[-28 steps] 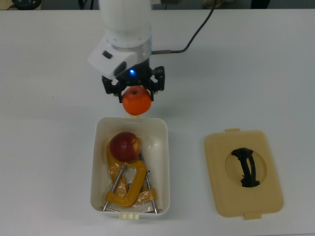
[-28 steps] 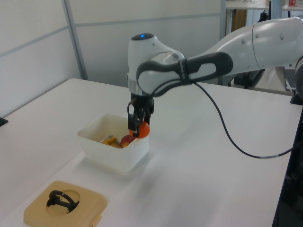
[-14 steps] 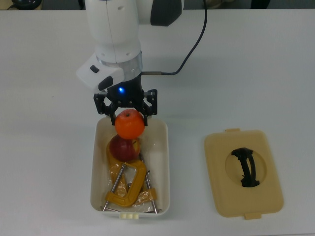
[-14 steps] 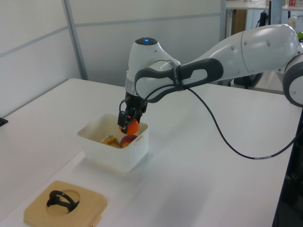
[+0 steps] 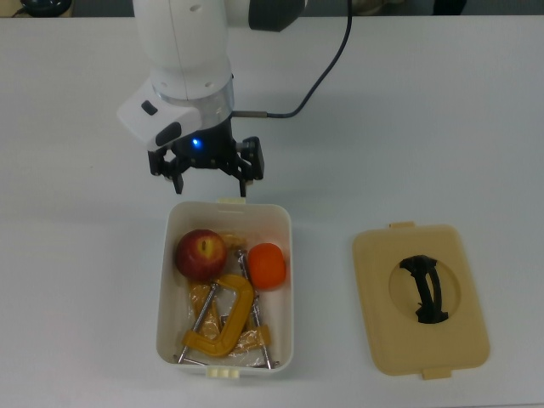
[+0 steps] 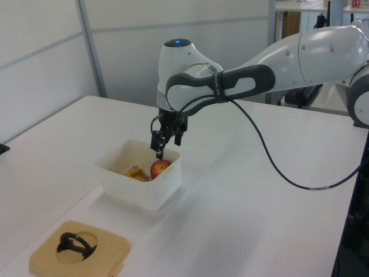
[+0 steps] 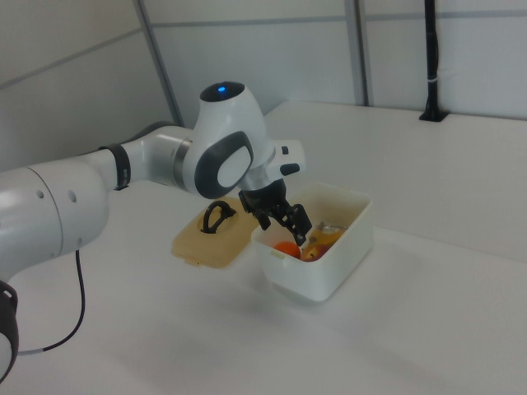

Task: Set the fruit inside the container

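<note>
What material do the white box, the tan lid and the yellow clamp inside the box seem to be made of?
The white box looks like plastic: thin, smooth walls with rounded corners and a slight sheen. The tan lid also looks like moulded plastic, matte, with a black handle, probably plastic too. The yellow clamp seems to be painted metal, since bare grey screw rods show beside its frame.

Container: white plastic, smooth, slightly glossy. Lid: tan matt plastic, black handle. C-clamp: yellow painted metal. Apple skin shiny; orange matt. Table: smooth matt white.
</note>
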